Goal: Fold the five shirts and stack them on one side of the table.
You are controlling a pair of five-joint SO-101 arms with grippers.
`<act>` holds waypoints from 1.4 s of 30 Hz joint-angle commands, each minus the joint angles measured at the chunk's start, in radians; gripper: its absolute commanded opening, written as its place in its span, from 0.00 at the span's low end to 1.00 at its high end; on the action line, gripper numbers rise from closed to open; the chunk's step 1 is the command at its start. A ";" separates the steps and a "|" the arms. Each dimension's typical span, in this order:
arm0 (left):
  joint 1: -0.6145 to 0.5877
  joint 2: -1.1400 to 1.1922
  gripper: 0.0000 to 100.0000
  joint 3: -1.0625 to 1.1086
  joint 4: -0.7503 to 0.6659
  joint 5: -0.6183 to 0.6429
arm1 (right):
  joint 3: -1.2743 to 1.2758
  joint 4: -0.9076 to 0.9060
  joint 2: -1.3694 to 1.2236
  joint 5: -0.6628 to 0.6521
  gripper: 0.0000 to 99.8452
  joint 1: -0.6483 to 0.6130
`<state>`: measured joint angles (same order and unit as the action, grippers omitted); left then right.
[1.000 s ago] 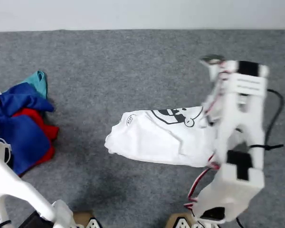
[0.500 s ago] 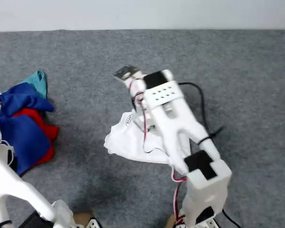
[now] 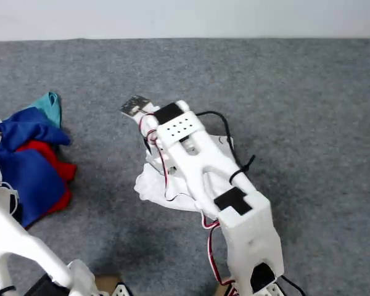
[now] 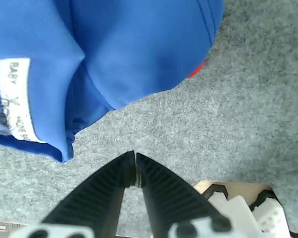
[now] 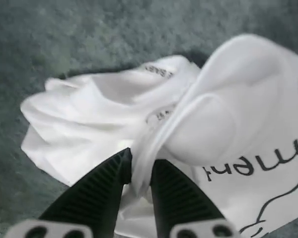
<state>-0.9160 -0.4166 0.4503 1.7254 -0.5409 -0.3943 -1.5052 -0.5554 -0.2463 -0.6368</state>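
From the high view, the white shirt (image 3: 155, 186) lies crumpled near the middle of the grey bench (image 3: 296, 92), bunched into rounded folds, with much of it hidden under the right arm (image 3: 203, 166), which stretches across it from the near edge. At the left side of the bench sits a loose heap of the other garments: a blue shirt (image 3: 24, 166) on top, a red shirt (image 3: 60, 176) showing at its edge, and a teal shirt (image 3: 49, 105) at the far end of the heap. The left arm (image 3: 12, 240) stands at the near left corner, just beside that heap. In the left wrist view, the left claw (image 4: 135, 162) has its ribbed black fingers pressed together with nothing between them, poised over bare bench just beside the hem of the blue shirt (image 4: 114, 49); a white label (image 4: 17, 99) is sewn to that shirt, and a sliver of red shows at its border. In the right wrist view, the right claw (image 5: 139, 166) is clamped on a raised fold of the white shirt (image 5: 99, 114), the cloth rising between the two fingers and ballooning above them; black print (image 5: 258, 166) marks the shirt's flatter side.
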 commanded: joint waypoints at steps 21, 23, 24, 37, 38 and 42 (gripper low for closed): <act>0.003 -0.032 0.01 -0.005 -0.011 0.005 | -0.212 -0.292 0.140 0.005 0.00 0.076; 0.003 -0.032 0.01 -0.005 -0.011 0.005 | -0.193 -0.292 0.148 0.005 0.03 0.131; 0.003 -0.032 0.01 -0.005 -0.011 0.005 | -0.190 -0.292 0.151 0.005 0.02 0.157; 0.009 -0.032 0.01 -0.005 -0.017 0.006 | -0.192 -0.288 0.010 0.005 0.01 0.266; 0.009 -0.032 0.01 -0.005 -0.017 0.006 | -0.192 -0.288 -0.016 0.005 0.01 0.246; 0.009 -0.031 0.01 -0.005 -0.017 0.006 | -0.186 -0.291 -0.054 0.005 0.01 0.097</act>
<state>-0.9160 -0.4166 0.4503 1.7238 -0.5409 -0.5785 -1.7538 -0.6199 -0.2463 -0.4312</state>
